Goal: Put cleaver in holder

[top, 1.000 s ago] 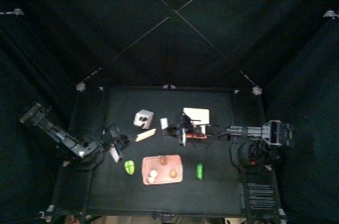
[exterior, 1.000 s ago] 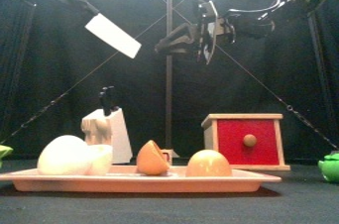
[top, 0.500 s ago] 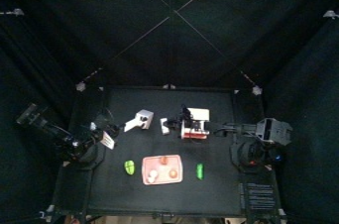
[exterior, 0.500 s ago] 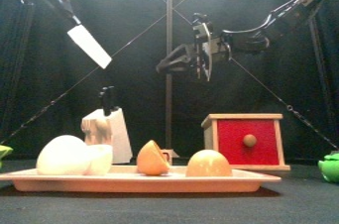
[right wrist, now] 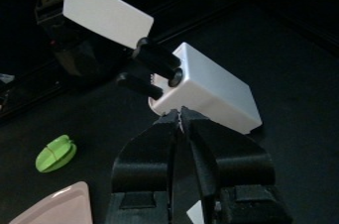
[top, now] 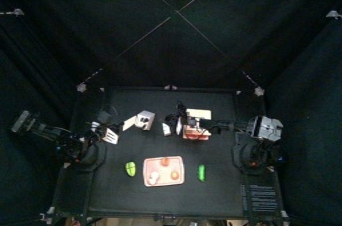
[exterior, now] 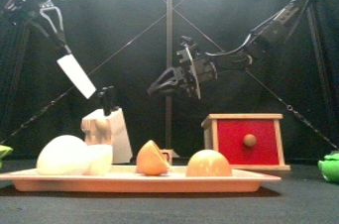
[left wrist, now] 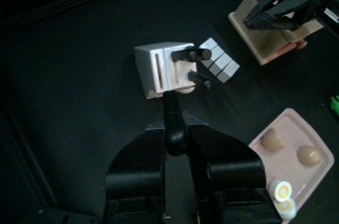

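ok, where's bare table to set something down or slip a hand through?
Free: the back strip of the table behind the knife block and red box, and the front strip ahead of the pink tray. Crowded: the middle row from block to box, with both arms over it. Green pieces flank the tray.

Top view looks straight down from far; front view sits level, close; both share the holder point(top: 138, 122) point(exterior: 106, 134).
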